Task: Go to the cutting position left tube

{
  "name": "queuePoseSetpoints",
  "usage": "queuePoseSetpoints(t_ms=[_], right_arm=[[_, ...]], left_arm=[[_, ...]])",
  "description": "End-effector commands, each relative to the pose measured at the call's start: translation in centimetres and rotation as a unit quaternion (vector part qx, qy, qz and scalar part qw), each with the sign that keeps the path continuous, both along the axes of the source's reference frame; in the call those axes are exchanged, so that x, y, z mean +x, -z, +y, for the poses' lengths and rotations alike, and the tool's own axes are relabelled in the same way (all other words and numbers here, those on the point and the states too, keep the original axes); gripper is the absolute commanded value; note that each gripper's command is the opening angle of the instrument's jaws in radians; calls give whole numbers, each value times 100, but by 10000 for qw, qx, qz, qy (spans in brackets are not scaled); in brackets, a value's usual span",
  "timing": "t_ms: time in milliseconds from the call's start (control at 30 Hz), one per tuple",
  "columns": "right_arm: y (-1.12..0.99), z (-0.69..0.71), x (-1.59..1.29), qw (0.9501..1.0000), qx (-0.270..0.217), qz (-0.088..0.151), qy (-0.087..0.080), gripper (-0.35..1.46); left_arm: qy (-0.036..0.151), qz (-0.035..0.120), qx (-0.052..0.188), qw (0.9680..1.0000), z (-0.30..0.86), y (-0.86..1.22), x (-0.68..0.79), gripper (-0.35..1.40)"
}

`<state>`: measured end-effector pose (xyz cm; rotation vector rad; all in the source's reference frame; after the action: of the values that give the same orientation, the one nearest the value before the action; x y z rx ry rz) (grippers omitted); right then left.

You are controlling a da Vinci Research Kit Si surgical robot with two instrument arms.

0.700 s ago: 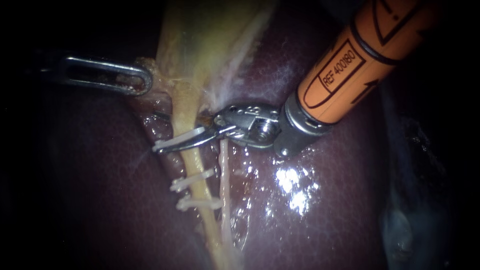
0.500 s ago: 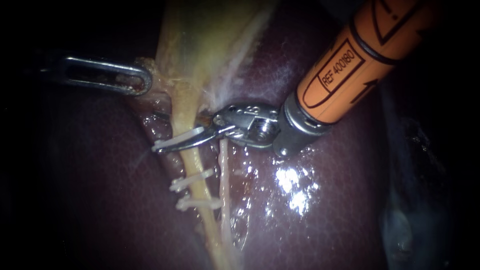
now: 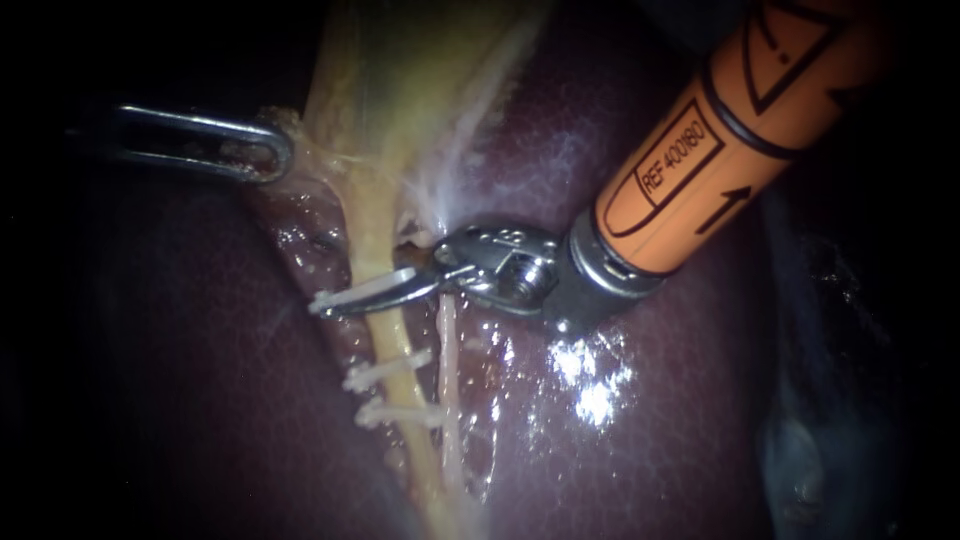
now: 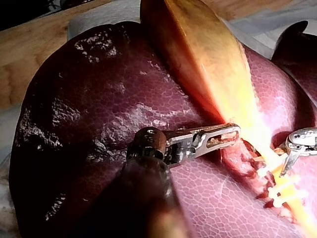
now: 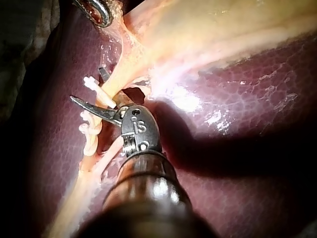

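Left instrument [image 3: 262, 152] drew gallbladder [image 3: 400, 80] leftward; three clips [image 3: 385, 370], two tubes [image 3: 393, 335].

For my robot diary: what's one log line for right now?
left instrument: jaws shut on gallbladder | right instrument: jaws open astride left tube

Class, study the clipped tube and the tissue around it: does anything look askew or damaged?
Nothing stands out. Three clips sit across the left tube, and the right instrument's open jaws straddle it just below the upper clip, above the other two.

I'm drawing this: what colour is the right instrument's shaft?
Its shaft is orange with black lines, best in the endoscope view.
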<state>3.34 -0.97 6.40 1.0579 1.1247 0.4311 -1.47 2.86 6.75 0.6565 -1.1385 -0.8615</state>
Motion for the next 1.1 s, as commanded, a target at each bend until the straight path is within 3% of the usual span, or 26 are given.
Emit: queuePoseSetpoints(t_ms=[33, 200, 367, 567, 733, 833, 1100], right_arm=[[-3, -6, 1, 9999, 68, -30, 68, 134], [-7, -25, 6, 9988, 372, -56, 322, 130], [-5, -29, 13, 9976, 500, 35, 472, 129], [-6, -26, 21, 9947, 782, 625, 244, 130], [-7, -24, 30, 9860, 1107, 1243, 87, 130], [-6, -23, 34, 9814, 1216, 1486, 54, 129], [1, -15, 34, 9785, 1298, 1600, 21, 127]], left_arm=[[-5, -6, 4, 10000, 0, 0, 0, -35], [-7, -9, 9, 10000, 1, 2, 1, -35], [-7, -10, 14, 10000, 2, 3, 1, -35], [3, -2, 11, 10000, 2, 4, 1, -35], [1, -4, 14, 10000, 3, 4, 3, -35], [9, 3, 13, 10000, 4, 4, 4, -35], [19, 11, 10, 10000, 5, 3, 5, -35]])
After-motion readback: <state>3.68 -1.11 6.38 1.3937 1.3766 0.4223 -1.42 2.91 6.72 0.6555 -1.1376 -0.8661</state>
